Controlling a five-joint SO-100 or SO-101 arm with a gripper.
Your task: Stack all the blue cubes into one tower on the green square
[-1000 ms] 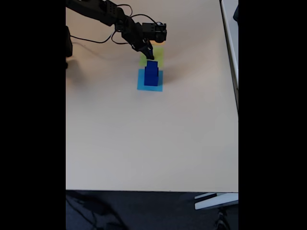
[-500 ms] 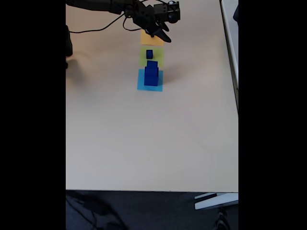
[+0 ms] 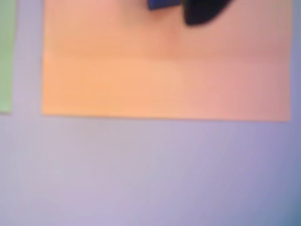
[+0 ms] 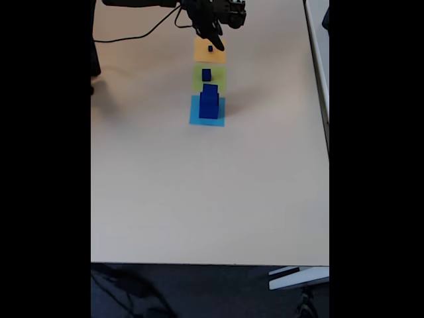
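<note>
- Hovering over the far end of the table (image 4: 199,199), the hand (image 4: 213,41) hangs above the orange square (image 4: 209,52) in the fixed view, with the dark arm (image 4: 142,3) reaching in from the upper left of that view.
- How far the hand is parted I cannot tell; in the fixed view it is a small dark shape, and in the wrist view just one dark fingertip (image 3: 203,10) shows at the top edge.
- A tiny blue cube (image 4: 210,48) sits on the orange square right by the fingertips in the fixed view; whether the hand touches it cannot be made out.
- In the wrist view a scrap of dark blue (image 3: 163,4) shows at the top edge, directly left of the dark fingertip, over the orange square (image 3: 160,80).
- A small blue cube (image 4: 207,74) rests alone on the green square (image 4: 217,81), which lies between the orange square and the light-blue square (image 4: 195,116).
- A stack of blue cubes (image 4: 209,103) stands on the light-blue square, a bigger block below and a narrower one on top.
- The three paper squares lie in a line, orange farthest, green in the middle, light blue nearest in the fixed view.
- In the wrist view a strip of the green square (image 3: 5,56) shows at the left edge, apart from the orange one with bare table (image 3: 150,174) between.
- A black cable (image 4: 132,36) trails across the table at the upper left of the fixed view.
</note>
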